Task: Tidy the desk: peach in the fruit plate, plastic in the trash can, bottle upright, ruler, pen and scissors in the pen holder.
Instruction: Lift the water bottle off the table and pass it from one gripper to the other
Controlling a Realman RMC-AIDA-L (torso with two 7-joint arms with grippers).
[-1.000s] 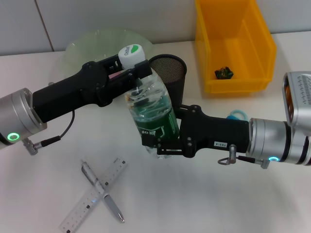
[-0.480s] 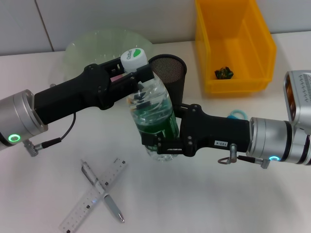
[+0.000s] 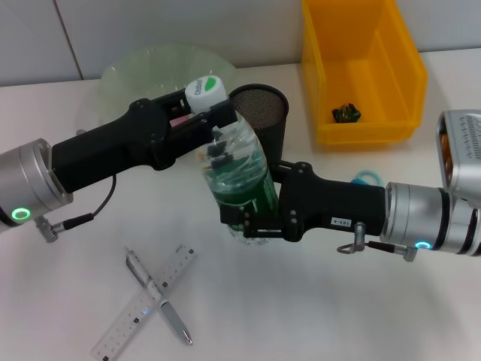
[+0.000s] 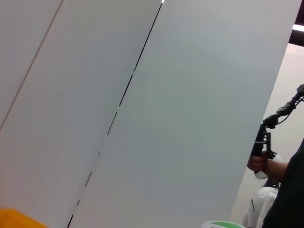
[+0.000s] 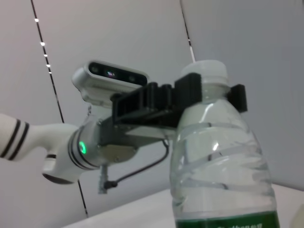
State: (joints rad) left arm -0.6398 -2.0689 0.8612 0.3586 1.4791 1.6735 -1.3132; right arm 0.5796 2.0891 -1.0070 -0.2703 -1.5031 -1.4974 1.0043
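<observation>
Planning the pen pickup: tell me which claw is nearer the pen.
Right, judging by the head view. The left claw grips the bottle neck, up from the pen. The right claw clamps the bottle's base, on the pen's right.

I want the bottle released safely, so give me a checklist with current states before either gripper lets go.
1. left gripper clamped at the neck of the bottle: ok, seen in the right wrist view.
2. right gripper gripping the bottle's lower part: ok.
3. Bottle upright: not ok, it tilts slightly.
4. Bottle base resting on the table: cannot tell from these views.
5. pen holder away from the bottle: not ok, it stands close behind.
</observation>
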